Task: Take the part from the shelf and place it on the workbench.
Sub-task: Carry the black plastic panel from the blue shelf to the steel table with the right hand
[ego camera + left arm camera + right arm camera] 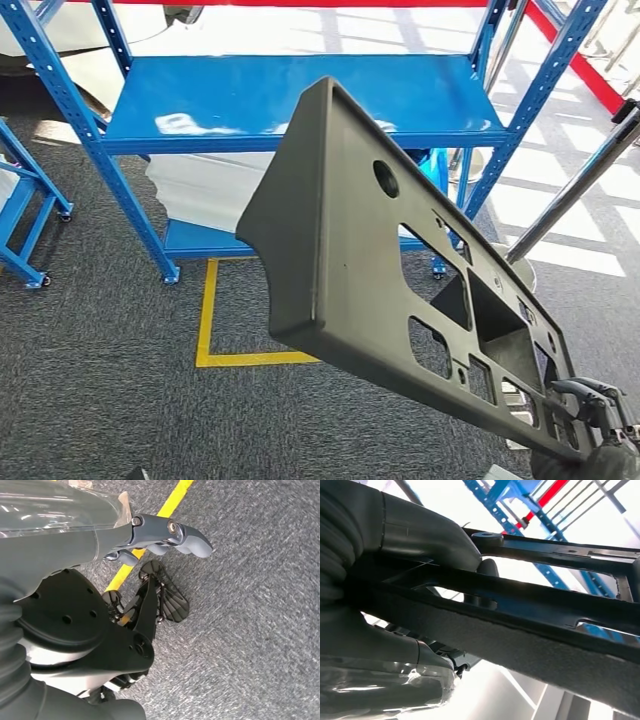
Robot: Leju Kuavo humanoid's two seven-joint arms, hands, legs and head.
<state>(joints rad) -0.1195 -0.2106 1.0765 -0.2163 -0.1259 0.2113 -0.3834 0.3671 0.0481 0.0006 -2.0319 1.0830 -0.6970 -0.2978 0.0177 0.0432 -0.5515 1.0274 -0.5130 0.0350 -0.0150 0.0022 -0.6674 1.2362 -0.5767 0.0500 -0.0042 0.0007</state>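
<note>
A workshop or factory floor: blue steel shelving [302, 100] on casters, grey carpet [90, 400] marked with yellow tape [205, 310], red barrier [581, 65].

beyond right hand [596, 420] fingers: held part [362, 250], then blue shelf [302, 100]
below left hand [151, 580] fingers: open carpet [256, 630]

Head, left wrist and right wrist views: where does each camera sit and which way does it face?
Head view: high on the body, facing forward and down at the dark part, the blue shelf and the carpet; right hand at the part's lower end.
Left wrist view: behind the left hand, facing the carpet and a yellow line.
Right wrist view: behind the right hand, along the part.
Shared: head and right wrist views show part and shelf.
</note>
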